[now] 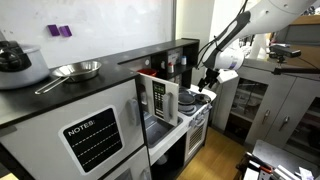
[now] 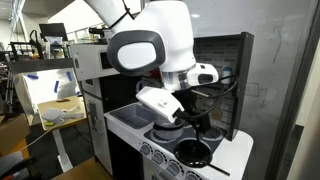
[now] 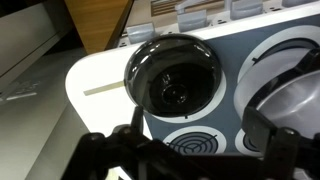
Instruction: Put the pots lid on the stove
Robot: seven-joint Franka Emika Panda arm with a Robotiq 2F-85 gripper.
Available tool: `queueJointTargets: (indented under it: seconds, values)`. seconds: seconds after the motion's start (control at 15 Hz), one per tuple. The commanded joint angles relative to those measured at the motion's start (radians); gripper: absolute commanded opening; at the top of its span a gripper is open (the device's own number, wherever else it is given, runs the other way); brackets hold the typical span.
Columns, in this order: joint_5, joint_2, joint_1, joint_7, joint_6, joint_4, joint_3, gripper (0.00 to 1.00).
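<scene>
In an exterior view the long black counter (image 1: pixel 60 95) is carrying a silver pan (image 1: pixel 78 69) and a dark vessel (image 1: pixel 12 58) at its near end; beyond the counter's end the white arm (image 1: pixel 235 35) is reaching down from above, and the tool (image 1: pixel 207 84) is hanging just over the small white stove (image 1: pixel 195 110); at this size I cannot tell how its jaws are standing, nor make out the lid; in an exterior view from the opposite side the arm (image 2: pixel 150 45) is filling the middle of the frame, the tool (image 2: pixel 170 118) is hovering close above the stove (image 2: pixel 240 156), and the dark lid (image 2: pixel 193 153) is sitting on the cooktop just beside it toward the camera; the spot under the tool is too dark to read; in the wrist view the lid (image 3: pixel 172 75), dark, round and domed with a knob at its centre, is lying flat on the grey cooktop of the stove (image 3: pixel 100 80), and its rim is overhanging nothing; the pot (image 3: pixel 290 85) is standing just beside it at the frame's right edge, showing a pale inside, apart from the lid; a ringed burner (image 3: pixel 195 145) is showing between lid and camera; the tool (image 3: pixel 190 150) is gaping wide, its blurred dark fingers (image 3: pixel 100 150) standing far apart at the bottom of the frame and gripping nothing, the lid lying free beyond them.
</scene>
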Motion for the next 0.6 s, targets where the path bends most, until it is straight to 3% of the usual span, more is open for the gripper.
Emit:
queueJointTargets:
  seconds: [0.0,0.2,0.53]
  values:
    - [0.003,-0.143,0.023,-0.012,-0.018,-0.121,-0.042,1.0]
    - [-0.031,-0.273,0.064,0.007,-0.089,-0.208,-0.104,1.0]
    - [-0.219,-0.468,0.168,0.092,-0.335,-0.277,-0.177,1.0]
